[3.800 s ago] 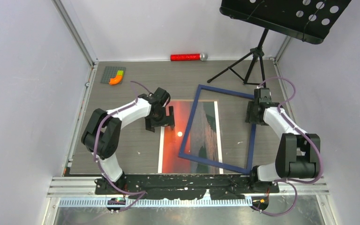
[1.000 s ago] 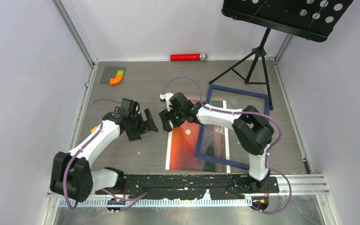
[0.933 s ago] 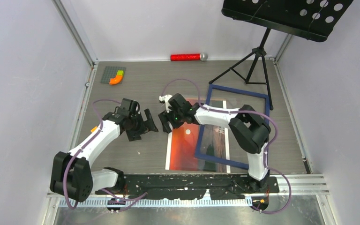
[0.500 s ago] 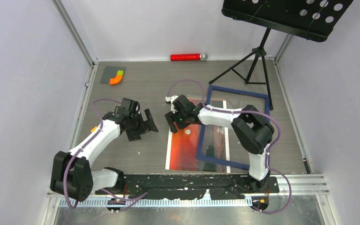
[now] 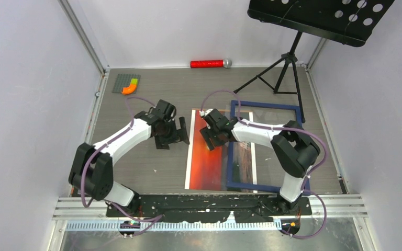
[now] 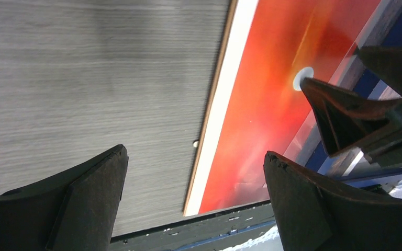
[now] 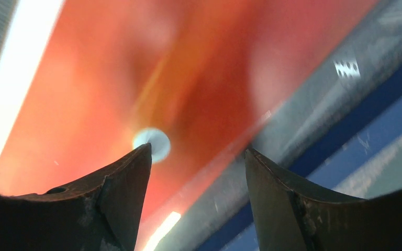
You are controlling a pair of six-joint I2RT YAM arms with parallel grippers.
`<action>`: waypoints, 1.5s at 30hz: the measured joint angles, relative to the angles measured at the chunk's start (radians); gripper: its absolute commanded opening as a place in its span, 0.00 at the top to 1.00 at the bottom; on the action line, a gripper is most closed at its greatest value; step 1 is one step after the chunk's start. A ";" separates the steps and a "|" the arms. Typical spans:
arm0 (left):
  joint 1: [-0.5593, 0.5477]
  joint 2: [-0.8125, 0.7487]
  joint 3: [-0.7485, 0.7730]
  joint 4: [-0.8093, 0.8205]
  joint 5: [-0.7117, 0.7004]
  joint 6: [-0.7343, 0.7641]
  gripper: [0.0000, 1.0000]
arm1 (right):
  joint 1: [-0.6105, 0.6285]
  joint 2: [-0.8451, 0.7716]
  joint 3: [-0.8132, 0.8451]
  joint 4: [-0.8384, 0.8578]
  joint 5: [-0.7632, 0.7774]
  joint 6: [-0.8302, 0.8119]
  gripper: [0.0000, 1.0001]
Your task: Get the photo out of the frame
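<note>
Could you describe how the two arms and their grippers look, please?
The left arm and right arm have white shells, black joints and a loose purple cable each. The left gripper and right gripper are black, with wedge-shaped jaws.

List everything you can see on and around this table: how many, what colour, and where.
photo: one, red-orange sunset with white edges, flat at table centre, right part under the frame
frame: one, dark blue, right of centre, overlapping the photo
cylinder: one, red with a silver end, back edge
baseplate: one, grey, back left
curved block: one, orange with a green tip, on the baseplate
music stand: one, black, back right corner
table: one, grey wood grain, under everything
left end effector: one, black, open, just left of the photo
right end effector: one, black, open, over the photo near its sun
</note>
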 measured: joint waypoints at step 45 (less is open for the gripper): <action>-0.228 0.404 0.221 -0.062 -0.232 -0.137 1.00 | -0.191 -0.630 -0.356 0.080 -0.079 -0.042 0.24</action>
